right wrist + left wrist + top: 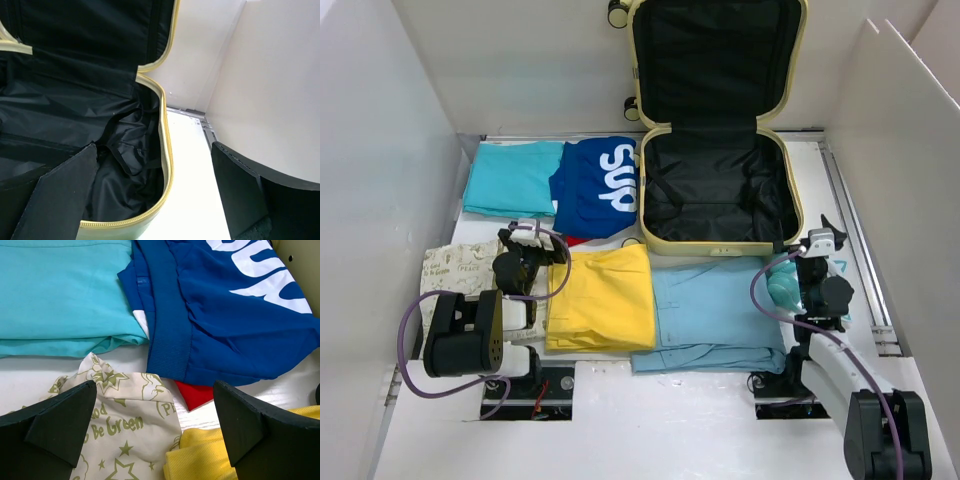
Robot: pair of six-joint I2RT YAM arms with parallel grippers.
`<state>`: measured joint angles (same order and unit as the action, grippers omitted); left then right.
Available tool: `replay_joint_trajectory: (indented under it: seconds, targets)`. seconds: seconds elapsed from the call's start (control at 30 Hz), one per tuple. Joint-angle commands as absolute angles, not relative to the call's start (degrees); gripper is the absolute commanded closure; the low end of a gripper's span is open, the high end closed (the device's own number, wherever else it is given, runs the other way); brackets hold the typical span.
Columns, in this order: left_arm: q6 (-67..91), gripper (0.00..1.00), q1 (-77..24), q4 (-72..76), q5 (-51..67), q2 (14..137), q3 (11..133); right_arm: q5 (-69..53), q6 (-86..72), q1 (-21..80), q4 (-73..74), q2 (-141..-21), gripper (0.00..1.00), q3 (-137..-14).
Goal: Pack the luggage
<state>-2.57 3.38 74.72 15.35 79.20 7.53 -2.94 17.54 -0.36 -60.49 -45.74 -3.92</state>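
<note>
We've got the luggage (720, 247) lying open and empty at the back of the table (670, 425), with the folded clothes (603, 297) spread in front for easy grabbing. The left gripper (155, 432) is over the cream printed cloth (125, 425) and the right gripper (155, 195) is by the luggage's near right corner. Both have their jaws wide, holding nothing.

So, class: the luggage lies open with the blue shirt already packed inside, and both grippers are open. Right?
No. The blue shirt lies on the table left of the luggage, not inside, as the top external view shows. The luggage is open; so are the left gripper and right gripper.
</note>
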Motion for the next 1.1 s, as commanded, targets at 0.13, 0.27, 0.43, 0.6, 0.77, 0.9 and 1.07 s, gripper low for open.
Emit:
replay_joint_trajectory:
  seconds: [0.13, 0.27, 0.43, 0.6, 0.77, 0.9, 1.07]
  targets:
    - [-3.25, 0.0, 3.25, 84.55, 16.35, 77.78, 8.96, -1.05, 15.3, -0.62, -57.22, -43.59, 0.0, -5.8]
    - [-3.25, 0.0, 3.25, 85.07, 16.35, 77.78, 8.96, 2.97, 11.61, -0.62, -51.78, -41.76, 0.0, -8.61]
    - [-3.33, 0.0, 5.26, 81.43, 22.02, 72.18, 10.09, 11.42, 3.61, -0.62, -30.41, -37.54, 0.0, -18.77]
    - [-15.56, 0.0, 4.22, 40.33, 38.5, 64.95, 28.36, 5.99, 6.94, -2.89, -10.5, -40.06, 0.0, -32.84]
    - [-16.0, 0.0, 3.6, 33.31, 37.28, 67.15, 36.47, 0.98, 6.94, -9.47, 22.42, -51.84, 0.0, -56.37]
    - [-18.27, 0.0, 3.08, 32.78, 35.07, 67.15, 38.75, -10.35, 6.34, -17.56, 38.79, -60.98, 0.0, -65.98]
    - [-24.86, 0.0, 1.05, 32.08, 31.12, 67.68, 39.46, -11.69, 0.89, -21.97, 44.03, -61.0, 0.0, -67.41]
